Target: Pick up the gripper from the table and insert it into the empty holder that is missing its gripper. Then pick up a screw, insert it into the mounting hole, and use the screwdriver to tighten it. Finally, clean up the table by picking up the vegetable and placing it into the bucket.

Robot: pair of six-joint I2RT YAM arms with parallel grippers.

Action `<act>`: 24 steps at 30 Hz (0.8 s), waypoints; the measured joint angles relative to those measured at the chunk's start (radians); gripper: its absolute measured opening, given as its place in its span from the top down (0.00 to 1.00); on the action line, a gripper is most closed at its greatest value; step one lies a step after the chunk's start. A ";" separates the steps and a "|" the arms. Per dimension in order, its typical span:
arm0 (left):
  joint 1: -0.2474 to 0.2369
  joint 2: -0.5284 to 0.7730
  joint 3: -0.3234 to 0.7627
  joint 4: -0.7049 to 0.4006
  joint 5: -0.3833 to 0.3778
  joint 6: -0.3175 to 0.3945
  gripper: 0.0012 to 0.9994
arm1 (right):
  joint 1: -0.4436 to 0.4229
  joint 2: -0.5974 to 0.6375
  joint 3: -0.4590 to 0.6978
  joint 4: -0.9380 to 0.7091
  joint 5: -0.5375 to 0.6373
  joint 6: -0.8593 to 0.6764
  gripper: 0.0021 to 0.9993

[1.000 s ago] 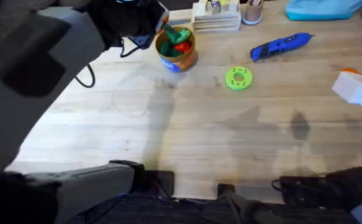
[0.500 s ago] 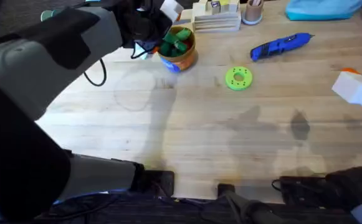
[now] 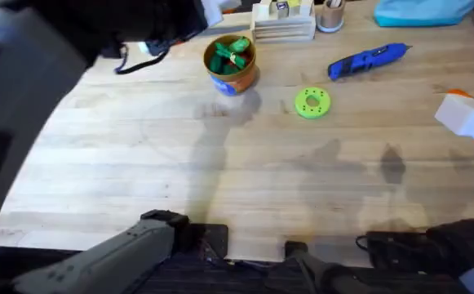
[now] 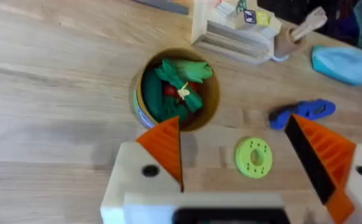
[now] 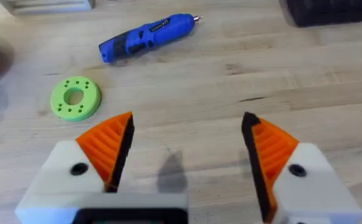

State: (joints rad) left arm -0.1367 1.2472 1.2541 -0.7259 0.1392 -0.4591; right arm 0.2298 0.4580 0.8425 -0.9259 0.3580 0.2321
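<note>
The bucket (image 3: 231, 64) stands at the back of the table, left of centre, and green toy vegetable pieces (image 4: 168, 87) lie inside the bucket (image 4: 213, 99). My left gripper (image 4: 232, 121) hovers open above the table beside the bucket with nothing between its orange pads; overhead, its white tip (image 3: 212, 10) shows behind the bucket. To the right lies the blue screwdriver (image 3: 367, 60) (image 5: 146, 37). Over the table's right edge, my right gripper (image 3: 469, 114) (image 5: 189, 118) is open and holds nothing. The loose gripper, the holder and the screw are out of view.
A lime-green ring disc (image 3: 312, 102) lies between the bucket and the screwdriver. At the back edge stand a wooden box (image 3: 283, 20), a brown pen cup (image 3: 330, 15) and a light blue object (image 3: 424, 10). The left arm looms dark over the upper left.
The left gripper has drawn back from over the bucket toward the far left. More green now shows in the bucket. The right arm has not moved.
</note>
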 joint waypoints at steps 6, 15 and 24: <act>-0.037 -0.156 0.007 -0.173 0.003 0.250 0.00 | 0.000 0.000 0.000 0.000 0.000 0.000 0.01; -0.037 -0.210 0.007 -0.377 0.003 0.489 0.00 | 0.000 0.000 0.000 0.000 0.000 0.000 0.01; -0.037 -0.210 0.007 -0.465 0.003 0.642 0.00 | 0.000 0.000 0.000 0.000 0.000 0.000 0.01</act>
